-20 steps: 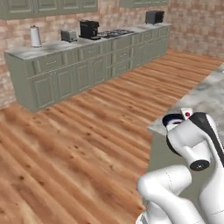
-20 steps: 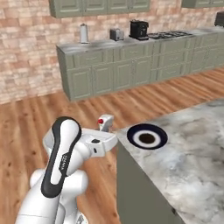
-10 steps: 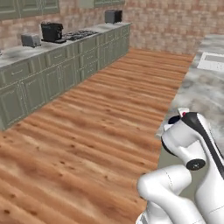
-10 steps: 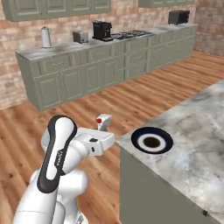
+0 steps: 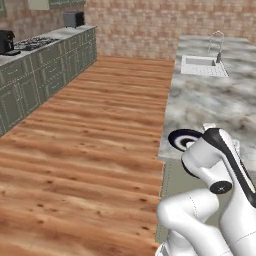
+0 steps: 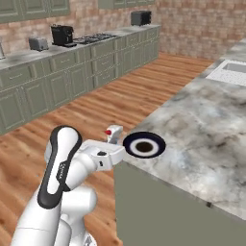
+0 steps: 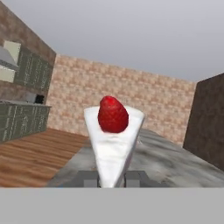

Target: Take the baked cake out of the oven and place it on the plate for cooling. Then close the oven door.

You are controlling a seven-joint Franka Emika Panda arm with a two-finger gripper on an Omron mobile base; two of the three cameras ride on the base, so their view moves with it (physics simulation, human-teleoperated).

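- Cake (image 7: pixel 113 142): white wedge topped with a red berry, centre of the hand view, pinched at its narrow lower end between the two fingertips (image 7: pixel 86 178).
- Hand (image 6: pixel 113 139), left of centre in the right base view: clamped on the cake, red berry just visible above it.
- Sits just beside the dark-rimmed plate (image 6: pixel 144 144), which rests at the near corner of the marbled surface (image 6: pixel 206 129); in the left base view the plate (image 5: pixel 181 138) peeks out from behind the white arm.
- Likely handling: light, soft, easily crushed or sheared; berry probably loose on top.
- Best hold, by judgement: low on the flat sides, gentle squeeze, kept upright.
- Risk: tilting may tip the berry off or let the frosted sides slide.
- Next: carry over the plate, lower, release gently.
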